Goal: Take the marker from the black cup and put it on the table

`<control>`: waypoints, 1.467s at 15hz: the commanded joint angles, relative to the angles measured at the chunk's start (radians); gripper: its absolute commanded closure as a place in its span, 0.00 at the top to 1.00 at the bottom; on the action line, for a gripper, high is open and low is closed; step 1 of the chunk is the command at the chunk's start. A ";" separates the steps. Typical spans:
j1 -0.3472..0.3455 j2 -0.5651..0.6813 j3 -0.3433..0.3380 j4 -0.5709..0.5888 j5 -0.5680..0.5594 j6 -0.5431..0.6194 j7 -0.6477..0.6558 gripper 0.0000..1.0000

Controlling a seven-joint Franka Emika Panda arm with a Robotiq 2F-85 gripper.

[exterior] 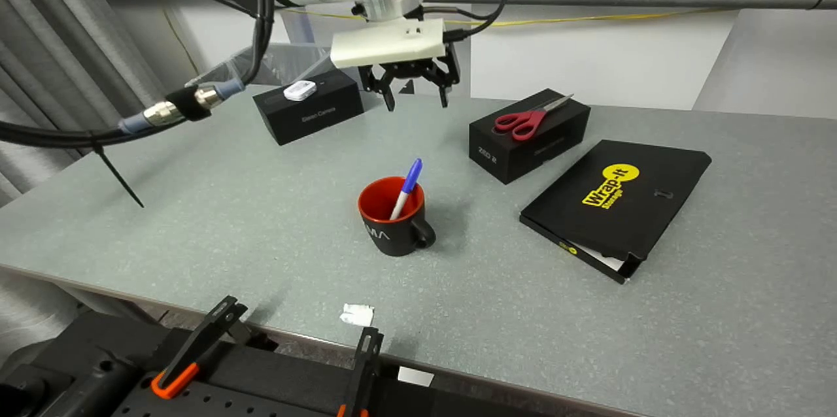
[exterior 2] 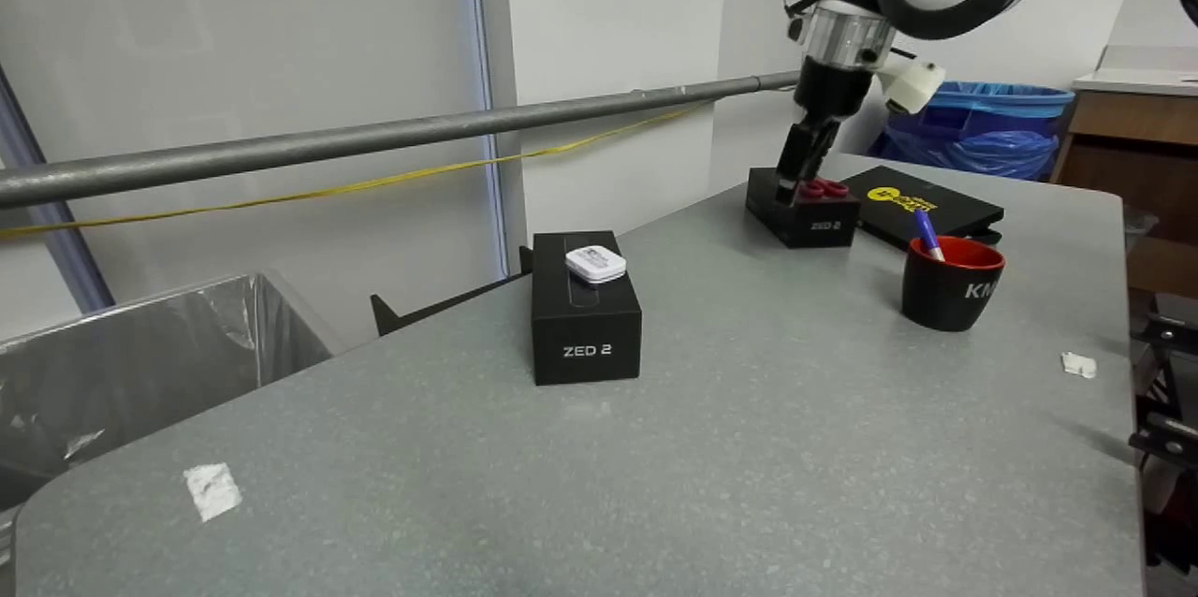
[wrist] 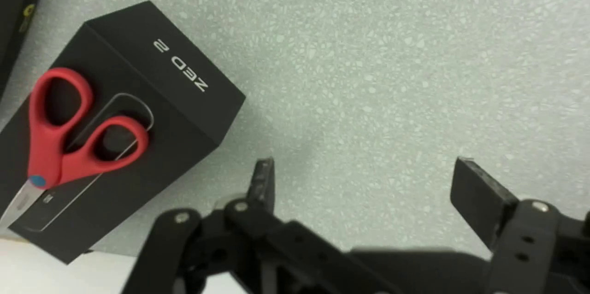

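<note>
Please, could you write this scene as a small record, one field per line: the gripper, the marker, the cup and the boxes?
Gripper: open, holding nothing, above the table
Black cup: upright on the table, dark outside, red inside
Marker: leaning inside that cup, blue end up, above the rim
Scissors box: black, marked ZED 2; red-handled scissors on top
Second box: also marked ZED 2; small white object on top
Flat box: black, marked Wrap-It, beside the scissors box
Task status: marker not yet taken out

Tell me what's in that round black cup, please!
A thin blue-and-white marker leans inside the round black cup with its blue end poking out. The cup's near wall hides the marker's lower end, so I can't see what's at the bottom.
</note>
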 commanded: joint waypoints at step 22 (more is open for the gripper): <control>-0.034 -0.355 -0.059 -0.479 0.046 0.246 -0.038 1.00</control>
